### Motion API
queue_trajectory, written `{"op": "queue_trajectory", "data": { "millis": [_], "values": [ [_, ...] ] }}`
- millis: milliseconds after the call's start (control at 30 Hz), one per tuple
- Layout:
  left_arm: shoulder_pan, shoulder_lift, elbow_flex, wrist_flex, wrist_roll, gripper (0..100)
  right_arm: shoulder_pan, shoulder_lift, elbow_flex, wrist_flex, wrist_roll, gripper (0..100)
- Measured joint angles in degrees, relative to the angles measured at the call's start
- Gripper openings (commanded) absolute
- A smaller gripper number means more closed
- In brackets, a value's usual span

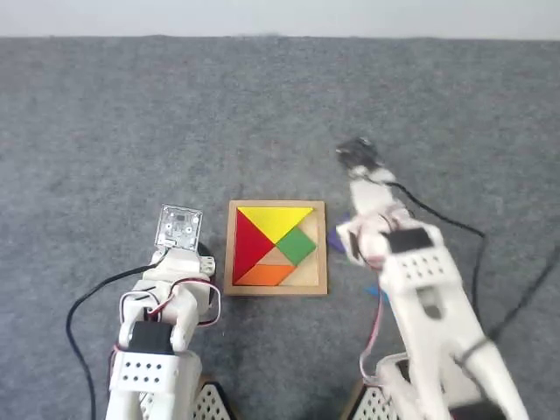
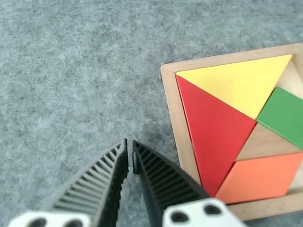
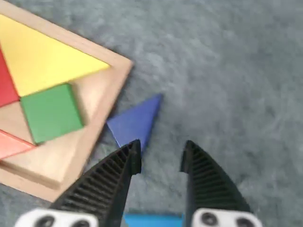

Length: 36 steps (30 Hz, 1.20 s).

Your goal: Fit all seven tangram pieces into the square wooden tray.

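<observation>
The square wooden tray (image 1: pixel 321 249) lies mid-table and holds a yellow triangle (image 1: pixel 275 219), a red triangle (image 1: pixel 248 245), a green square (image 1: pixel 297 244) and an orange piece (image 1: pixel 265 275). In the left wrist view the tray (image 2: pixel 171 106) lies beside my left gripper (image 2: pixel 129 146), which is shut over bare carpet. My right gripper (image 3: pixel 161 156) is open just off the tray's outer corner (image 3: pixel 116 75). A dark blue triangle (image 3: pixel 136 122) lies on the carpet against that tray edge, with one finger tip (image 3: pixel 132 153) at its corner. A light blue piece (image 3: pixel 152 220) peeks out under the gripper.
Grey carpet covers the table, with wide free room beyond the tray and to both sides. The tray's right part shows bare wood (image 1: pixel 311 273). Cables trail from both wrists.
</observation>
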Motion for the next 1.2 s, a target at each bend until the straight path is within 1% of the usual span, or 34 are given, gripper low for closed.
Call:
{"op": "queue_trajectory", "data": {
  "millis": [100,267,500,1200],
  "values": [
    [0.0,0.0,0.0,0.0,0.0,1,1.58,-6.59,6.86,-0.09,-0.09,0.9],
    [0.0,0.0,0.0,0.0,0.0,1,1.93,-8.62,12.4,-3.43,-0.35,0.9],
    [0.0,0.0,0.0,0.0,0.0,1,2.29,-6.07,12.92,-7.82,-0.35,0.9],
    [0.0,0.0,0.0,0.0,0.0,1,2.29,-5.63,12.92,-8.35,-0.35,0.9]
  ]
}}
